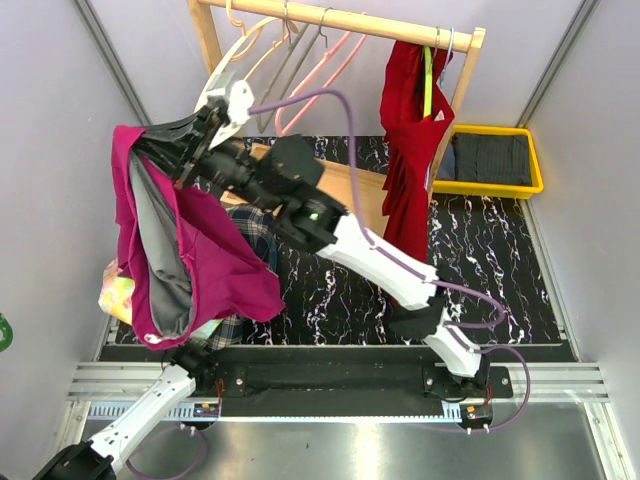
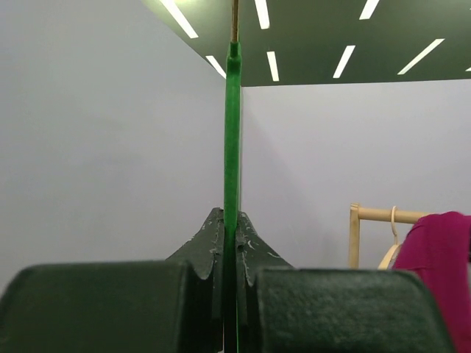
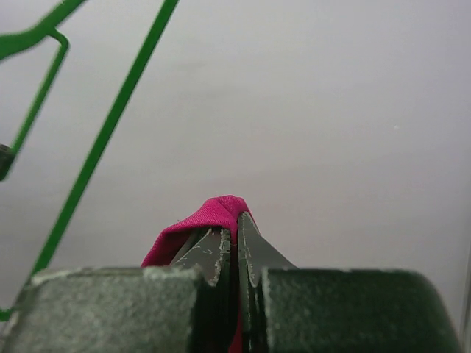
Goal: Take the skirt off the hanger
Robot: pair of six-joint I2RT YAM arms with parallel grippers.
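The magenta skirt (image 1: pixel 215 260) with its grey lining hangs in the air over the table's left side. My right gripper (image 1: pixel 168 150) reaches across from the right and is shut on the skirt's top edge. In the right wrist view a fold of the skirt (image 3: pixel 210 217) is pinched at my right gripper (image 3: pixel 234 220), and the green wire hanger (image 3: pixel 96 147) slants past on the left. My left gripper (image 2: pixel 230 217) is shut on the hanger (image 2: pixel 232 132), which stands straight up from the jaws. In the top view my left gripper is out of frame.
A wooden rack (image 1: pixel 340 20) at the back carries pink and pale hangers (image 1: pixel 320 75) and a red garment (image 1: pixel 405 150). A yellow bin (image 1: pixel 495 160) with dark cloth sits at back right. Loose clothes (image 1: pixel 120 290) lie on the table under the skirt.
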